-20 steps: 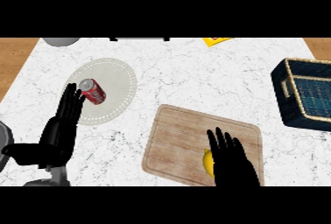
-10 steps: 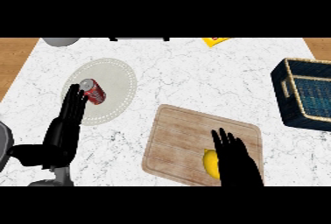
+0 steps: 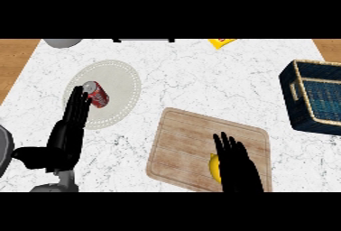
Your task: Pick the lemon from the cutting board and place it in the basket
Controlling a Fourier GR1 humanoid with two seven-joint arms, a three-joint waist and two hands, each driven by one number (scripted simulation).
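Right hand (image 3: 236, 169) beside lemon (image 3: 214, 166)

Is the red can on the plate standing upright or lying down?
Standing upright: the red can rests on its base on the plate, its silver top facing up.

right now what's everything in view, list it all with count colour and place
counter: one, white marble, fills the view
cutting board: one, light wood, lower centre
lemon: one, yellow, on the board, mostly under the right hand
basket: one, dark blue with tan rim, right edge
plate: one, pale grey, upper left
can: one, red, standing on the plate
yellow item: one, top edge, cut off
left hand: black, open, left, fingertips by the can
right hand: black, open, over the lemon
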